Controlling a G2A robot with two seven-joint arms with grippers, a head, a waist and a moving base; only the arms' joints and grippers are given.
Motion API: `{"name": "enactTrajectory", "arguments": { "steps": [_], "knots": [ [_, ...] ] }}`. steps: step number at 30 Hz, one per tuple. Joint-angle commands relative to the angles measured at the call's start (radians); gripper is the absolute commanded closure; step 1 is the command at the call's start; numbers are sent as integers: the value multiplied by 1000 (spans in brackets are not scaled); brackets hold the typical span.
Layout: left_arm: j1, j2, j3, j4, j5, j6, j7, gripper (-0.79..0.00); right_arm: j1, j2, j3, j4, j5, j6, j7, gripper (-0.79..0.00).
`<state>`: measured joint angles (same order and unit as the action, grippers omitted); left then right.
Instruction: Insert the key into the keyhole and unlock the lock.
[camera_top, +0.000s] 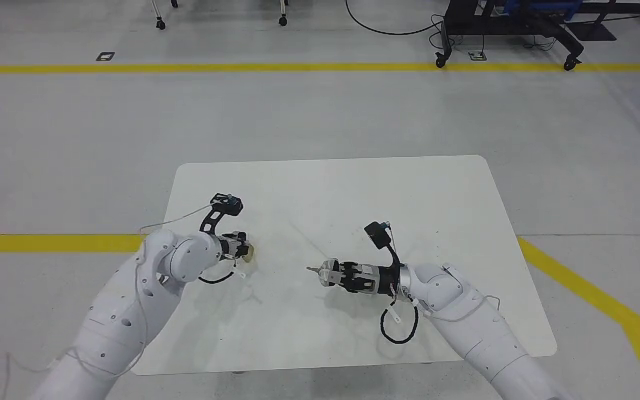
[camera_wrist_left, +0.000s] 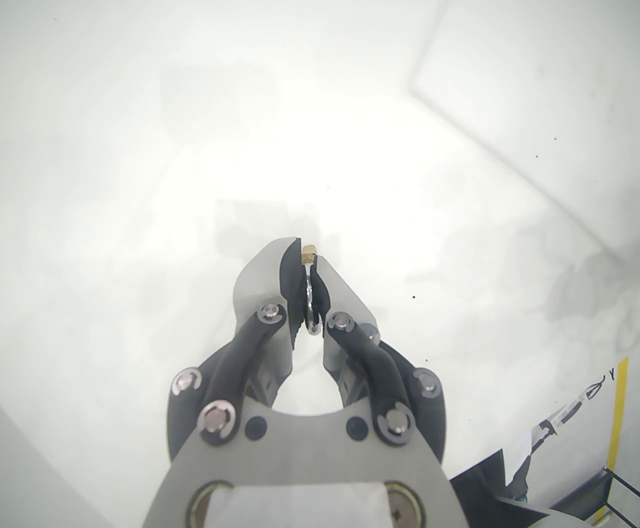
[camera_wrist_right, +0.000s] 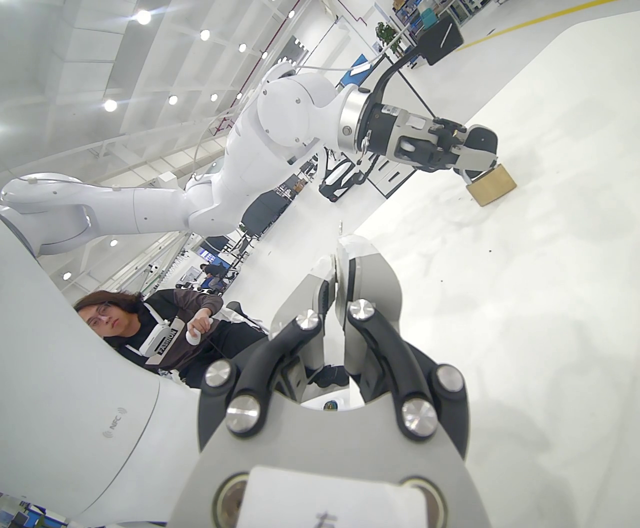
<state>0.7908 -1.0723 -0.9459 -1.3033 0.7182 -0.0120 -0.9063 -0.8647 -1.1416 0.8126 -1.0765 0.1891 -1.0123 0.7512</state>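
Observation:
A small brass padlock (camera_wrist_right: 492, 184) is held above the white table (camera_top: 420, 200), left of centre. My left gripper (camera_wrist_left: 307, 255) is shut on its silver shackle (camera_wrist_left: 310, 295), and a bit of the brass body (camera_wrist_left: 308, 254) shows past the fingertips. From above, the padlock (camera_top: 247, 253) sits at the left gripper (camera_top: 241, 249). My right gripper (camera_top: 325, 271) is near the table's middle, shut on the key (camera_top: 312, 269), whose thin blade points at the padlock across a gap. The key tip (camera_wrist_right: 341, 229) sticks out of the right gripper (camera_wrist_right: 337, 250).
The table's front edge (camera_top: 300, 368) runs close below both arms. A black cable loop (camera_top: 398, 328) hangs from the right forearm. Bare tabletop lies behind and to the right. Yellow floor lines (camera_top: 300, 68) and a wheeled frame (camera_top: 510, 30) are far off.

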Motion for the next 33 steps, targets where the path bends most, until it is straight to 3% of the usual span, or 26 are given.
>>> {"name": "enactTrajectory", "arguments": {
  "steps": [1,6,10,16,21,27,30,33],
  "knots": [
    [2,0,-3,1,-6,-13,-9,0,0,0,0,0,0,0,0,0],
    [24,9,-55,14,-69,-75,-1,0,0,0,0,0,0,0,0,0],
    [80,26,-171,31,-249,-187,64,0,0,0,0,0,0,0,0,0],
    [189,46,-343,90,-699,-465,65,0,0,0,0,0,0,0,0,0],
    [219,29,-329,164,-1108,-629,-70,0,0,0,0,0,0,0,0,0],
    [219,29,-329,164,-1108,-629,-70,0,-2,0,0,-3,-1,4,-4,0],
    [247,18,-312,120,-1230,-584,-39,0,-14,-2,5,-34,-50,36,-46,0],
    [227,2,-259,119,-1303,-509,-60,0,-24,-10,3,-66,-113,32,-105,0]
  ]
}}
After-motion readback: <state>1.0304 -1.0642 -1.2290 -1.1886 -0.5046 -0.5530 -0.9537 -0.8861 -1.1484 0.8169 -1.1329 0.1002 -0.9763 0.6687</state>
